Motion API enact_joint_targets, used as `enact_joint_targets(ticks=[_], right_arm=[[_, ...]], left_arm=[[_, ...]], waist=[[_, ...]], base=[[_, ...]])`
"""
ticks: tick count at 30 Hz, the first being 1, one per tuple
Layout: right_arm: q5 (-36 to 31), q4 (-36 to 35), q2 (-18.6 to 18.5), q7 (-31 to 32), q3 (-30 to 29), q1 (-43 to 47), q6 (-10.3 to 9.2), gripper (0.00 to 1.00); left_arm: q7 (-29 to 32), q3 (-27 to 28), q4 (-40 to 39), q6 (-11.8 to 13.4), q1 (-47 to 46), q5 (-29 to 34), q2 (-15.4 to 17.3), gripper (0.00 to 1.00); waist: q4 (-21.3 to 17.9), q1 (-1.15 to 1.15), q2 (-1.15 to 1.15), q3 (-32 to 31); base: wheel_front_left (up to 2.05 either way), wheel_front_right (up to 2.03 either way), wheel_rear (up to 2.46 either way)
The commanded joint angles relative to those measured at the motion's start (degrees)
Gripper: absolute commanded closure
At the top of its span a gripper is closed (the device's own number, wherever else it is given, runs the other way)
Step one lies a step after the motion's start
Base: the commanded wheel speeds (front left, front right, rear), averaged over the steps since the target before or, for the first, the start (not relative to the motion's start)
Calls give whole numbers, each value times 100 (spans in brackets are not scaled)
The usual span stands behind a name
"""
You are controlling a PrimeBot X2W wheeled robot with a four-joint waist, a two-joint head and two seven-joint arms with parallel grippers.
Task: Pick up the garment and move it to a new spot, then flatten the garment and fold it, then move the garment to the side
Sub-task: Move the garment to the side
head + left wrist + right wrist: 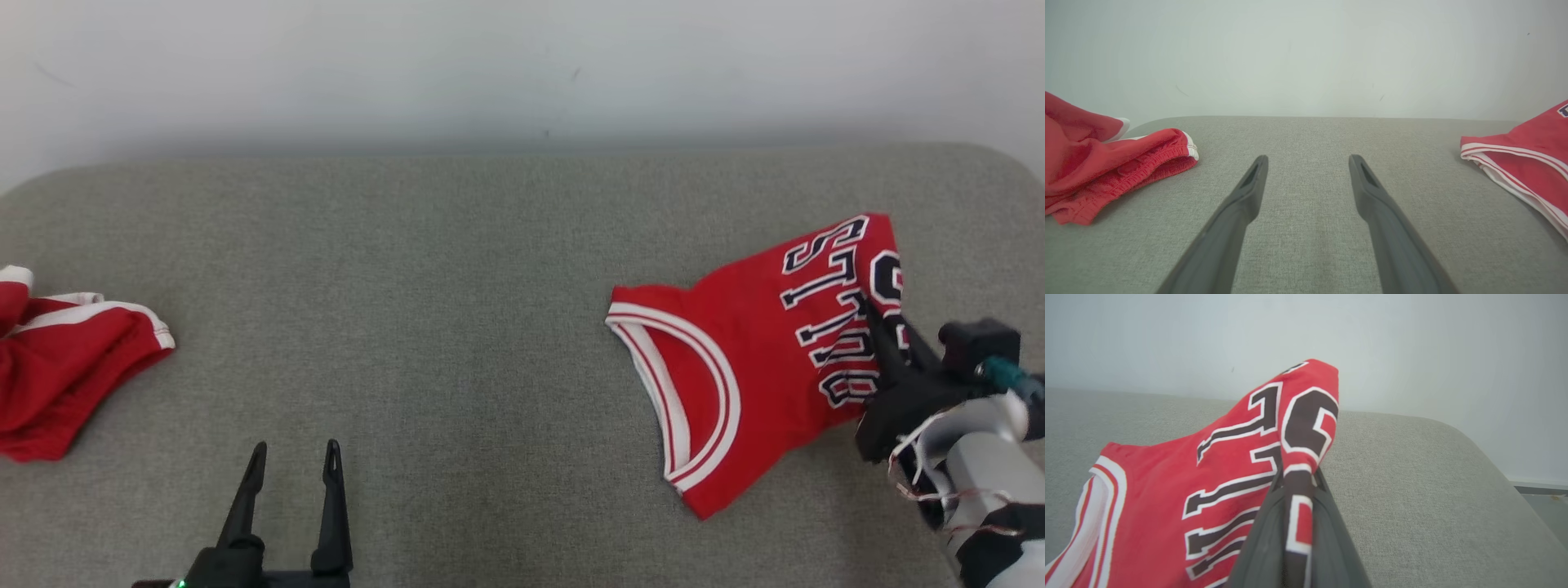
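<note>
Jersey [759,343] lies at the right end of the grey cushion [457,286], its lettered edge pinched tight in the right gripper [867,314] and tented off the surface (grasp looks secure). Left gripper [295,461] hovers spread wide, empty, between jersey and red shorts [65,359]. My read: pick-up just made; relocating, flattening, folding and moving aside remain.

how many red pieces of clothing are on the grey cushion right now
2. The lettered jersey is on the right, pinched by the right gripper; the red shorts lie bunched at the far left, partly cut off. Others may lie out of frame.
</note>
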Motion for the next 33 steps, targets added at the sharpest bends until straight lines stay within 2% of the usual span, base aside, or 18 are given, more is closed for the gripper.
enact_joint_targets(ticks=[1, 8, 18, 29, 30, 31, 33], right_arm=[[-23, 47, -182, -5, 97, -226, 3, 100], [51, 272, -952, -6, 335, -1130, 2, 100], [79, 825, -1677, -6, 487, -1788, 3, 100], [-54, 1310, -1879, -6, 503, -2313, 3, 100], [-105, 1295, -1886, -6, 479, -2336, 2, 10], [-148, 1313, -1891, -6, 448, -2320, 3, 0], [-271, 1327, -1914, -5, 371, -2310, 3, 0]], left_arm=[[-13, 50, -59, -47, -140, 57, 15, 0], [-13, 210, -273, -187, -530, 302, 28, 0], [-13, 332, -517, -283, -599, 493, 86, 0], [-13, 393, -645, -327, -666, 582, 166, 0], [-13, 392, -647, -325, -667, 581, 166, 0], [-13, 395, -650, -321, -669, 581, 166, 0], [-13, 396, -650, -313, -672, 585, 163, 0]], waist=[[-242, -1, -1, 442], [-431, -1, -1, 988], [-552, -1, -1, 1204], [-571, -1, -1, 1426], [-563, -1, -1, 1430], [-553, -1, -1, 1435], [-540, -1, -1, 1438]], base=[[0, 0, 0], [0, 0, 0], [0, 0, 0], [0, 0, 0], [0, 0, 0], [0, 0, 0], [0, 0, 0]])
